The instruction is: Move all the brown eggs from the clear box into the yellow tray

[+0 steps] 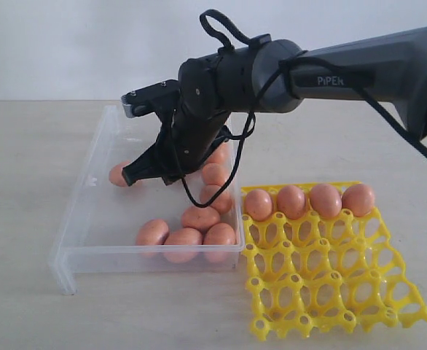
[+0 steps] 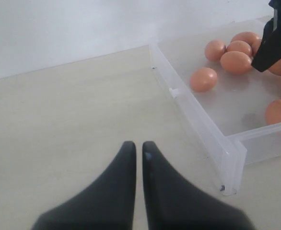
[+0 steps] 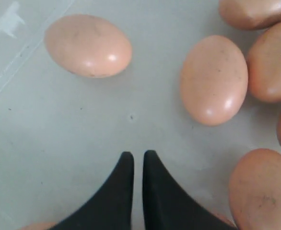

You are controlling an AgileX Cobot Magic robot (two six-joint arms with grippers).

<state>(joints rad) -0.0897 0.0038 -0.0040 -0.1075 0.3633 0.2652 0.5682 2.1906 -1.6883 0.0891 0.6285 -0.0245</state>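
While four smooth, oval, orange-brown eggs [image 1: 291, 200] fill the far row of the yellow tray [image 1: 295, 279], a bright plastic openwork grid of round cells with pegs, the other brown eggs are in the clear box [image 1: 82, 211], a shallow transparent plastic bin with low walls. The tray's other rows are empty. The box touches the tray's left edge, and both are on the pale wooden table [image 1: 24, 182].

In the box, a cluster of eggs [image 1: 183, 244] runs along the tray-side wall and the near wall. At least seven are visible and the arm hides part of the group. One lone egg [image 1: 117, 173] lies apart by the opposite wall.

The black right gripper [image 3: 135, 154] is down inside the box over bare floor, between the lone egg and the cluster. Its jaws are pinched together with nothing between them and touch no egg.

The black left gripper [image 2: 136, 143] hangs over bare table outside the box, near its corner. Its jaws are closed too and hold nothing.
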